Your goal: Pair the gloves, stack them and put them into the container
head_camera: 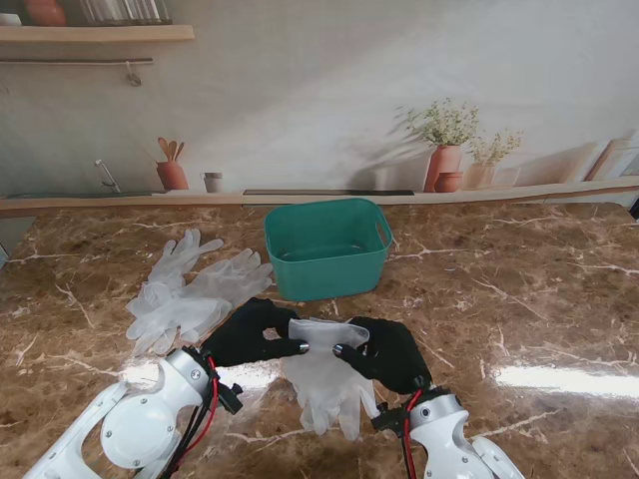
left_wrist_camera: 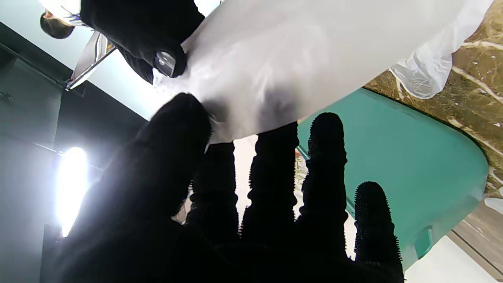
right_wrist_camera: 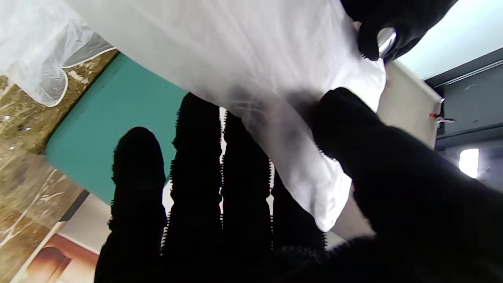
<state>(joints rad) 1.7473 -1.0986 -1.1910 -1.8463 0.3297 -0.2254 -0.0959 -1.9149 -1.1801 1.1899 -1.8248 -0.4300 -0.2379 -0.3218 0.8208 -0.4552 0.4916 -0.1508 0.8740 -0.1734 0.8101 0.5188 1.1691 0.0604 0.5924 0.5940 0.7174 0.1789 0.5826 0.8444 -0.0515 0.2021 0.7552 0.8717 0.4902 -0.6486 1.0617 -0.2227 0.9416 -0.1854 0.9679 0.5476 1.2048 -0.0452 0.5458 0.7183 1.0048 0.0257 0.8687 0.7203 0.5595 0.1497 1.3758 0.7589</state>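
Between the two arms, near the edge of the marble table [head_camera: 519, 289] closest to me, a white translucent glove [head_camera: 327, 374] hangs by its cuff, fingers drooping toward the tabletop. The left hand [head_camera: 250, 334] pinches one corner of the cuff and the right hand [head_camera: 387, 351] pinches the other; each wrist view shows a thumb pressed against the fingers with the thin film caught between them, the remaining fingers spread with gaps between them. Whether this held piece is a single glove or two laid together I cannot tell: it reads as one sheet, though it looks fairly dense.

Farther from me, at about the middle of the table, stands the green container [head_camera: 327, 246]. Its inside appears bare, so nothing has gone in yet. Toward the table's left edge lies a loose heap of clear gloves [head_camera: 192, 291], fingers splayed in several directions, overlapping but not squared up, well apart from the held glove and just beside the container's left wall.

My judgement is that the job is at an early-to-middle stage: one glove is lifted and spread for laying out or dropping, while the heap is yet to be sorted, matched, stacked and carried to the container.
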